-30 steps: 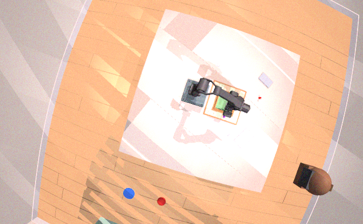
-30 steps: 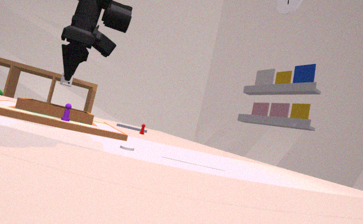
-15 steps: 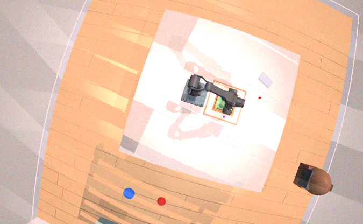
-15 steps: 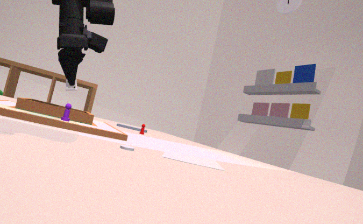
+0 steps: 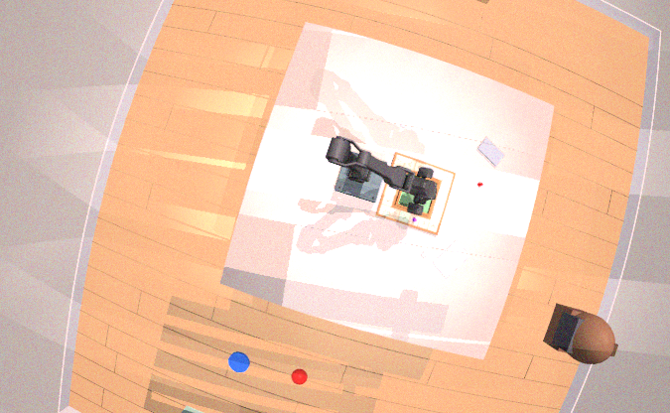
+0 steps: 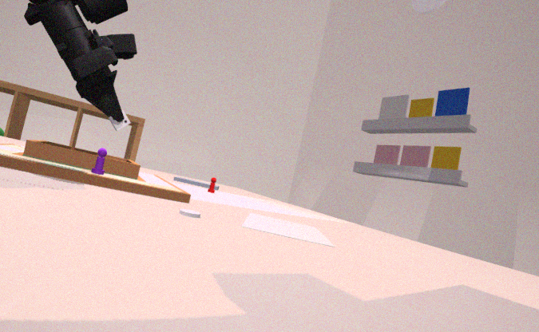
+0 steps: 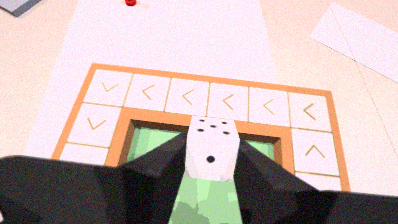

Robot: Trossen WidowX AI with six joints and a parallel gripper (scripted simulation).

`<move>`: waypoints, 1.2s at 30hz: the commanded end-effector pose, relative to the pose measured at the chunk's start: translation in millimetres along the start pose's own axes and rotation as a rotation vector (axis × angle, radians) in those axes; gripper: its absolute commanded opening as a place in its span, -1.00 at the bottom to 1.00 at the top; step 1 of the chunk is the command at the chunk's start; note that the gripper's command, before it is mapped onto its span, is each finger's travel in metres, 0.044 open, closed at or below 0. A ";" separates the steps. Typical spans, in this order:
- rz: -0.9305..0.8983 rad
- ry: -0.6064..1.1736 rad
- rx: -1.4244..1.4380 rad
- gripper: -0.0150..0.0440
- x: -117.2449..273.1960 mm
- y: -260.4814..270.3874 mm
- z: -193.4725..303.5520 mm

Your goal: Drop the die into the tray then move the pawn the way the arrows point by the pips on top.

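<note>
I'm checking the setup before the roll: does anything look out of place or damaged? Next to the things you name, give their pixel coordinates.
Nothing looks damaged or spilled. The purple pawn point(image 5: 414, 219) point(image 6: 100, 161) stands upright on the board point(image 5: 446, 205) point(image 6: 160, 191) point(image 7: 330, 92). One mild oddity: a red pawn point(image 5: 479, 184) point(image 6: 212, 185) point(image 7: 130, 2) stands off the board, though it may belong there.

The white die point(image 6: 119, 122) point(image 7: 212, 148), black-pipped, hangs above the green-floored tray point(image 6: 82, 158) point(image 7: 286, 159).
</note>
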State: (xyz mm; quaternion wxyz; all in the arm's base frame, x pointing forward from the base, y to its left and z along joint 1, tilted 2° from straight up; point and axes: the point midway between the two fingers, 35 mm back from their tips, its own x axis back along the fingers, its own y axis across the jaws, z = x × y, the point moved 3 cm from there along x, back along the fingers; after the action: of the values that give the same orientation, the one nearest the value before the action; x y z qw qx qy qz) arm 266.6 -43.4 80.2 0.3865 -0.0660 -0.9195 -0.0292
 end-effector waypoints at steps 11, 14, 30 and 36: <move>-0.003 -0.063 -0.007 -0.49 51.7 3.0 2.8; -0.003 -0.063 -0.007 -0.49 51.4 2.9 4.7; -0.003 -0.063 -0.007 -0.49 51.4 2.9 4.7; -0.003 -0.063 -0.007 -0.49 51.4 2.9 4.7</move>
State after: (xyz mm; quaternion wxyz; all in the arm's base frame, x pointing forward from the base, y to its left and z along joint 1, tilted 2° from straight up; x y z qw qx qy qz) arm 227.4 -34.6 111.8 0.3594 -0.0642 -0.9305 -0.0289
